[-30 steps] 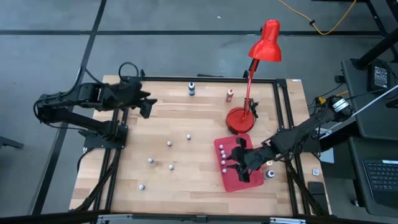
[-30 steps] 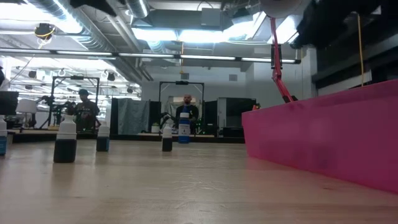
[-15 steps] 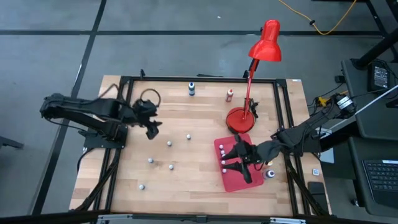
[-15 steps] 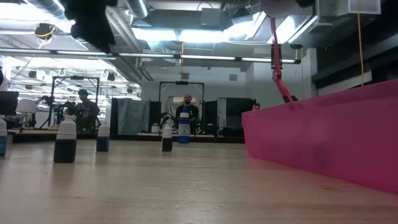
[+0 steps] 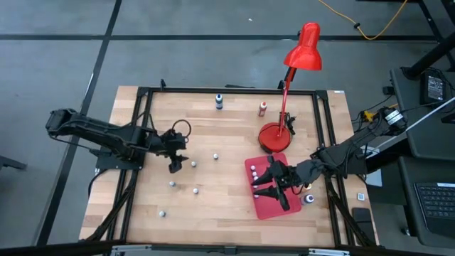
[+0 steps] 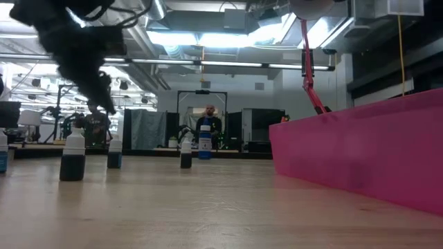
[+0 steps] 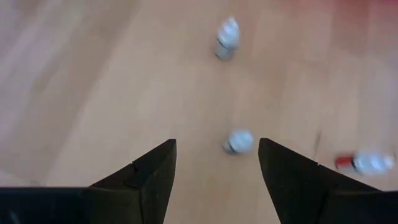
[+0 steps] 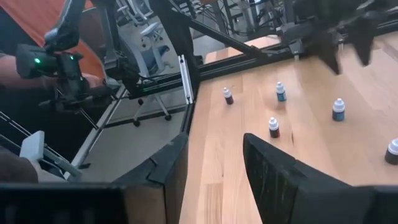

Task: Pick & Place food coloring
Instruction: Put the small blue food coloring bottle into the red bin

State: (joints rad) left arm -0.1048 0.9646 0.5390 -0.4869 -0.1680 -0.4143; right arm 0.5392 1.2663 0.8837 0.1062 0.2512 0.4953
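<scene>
While the left gripper [image 5: 178, 158] hangs open and empty just beside a small food coloring bottle [image 5: 193, 164], lining up a pick, the right gripper [image 5: 266, 181] waits open and empty over the red mat [image 5: 269, 206], where bottles are collecting. Only the left wrist view shows that bottle [image 7: 239, 142] framed between the fingers.

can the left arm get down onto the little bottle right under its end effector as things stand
Probably yes. The left end effector hangs open above the small white-capped bottle, which stands alone on the bare wooden table. The nearest other bottle stands well apart, so nothing seems to block a straight descent.
</scene>
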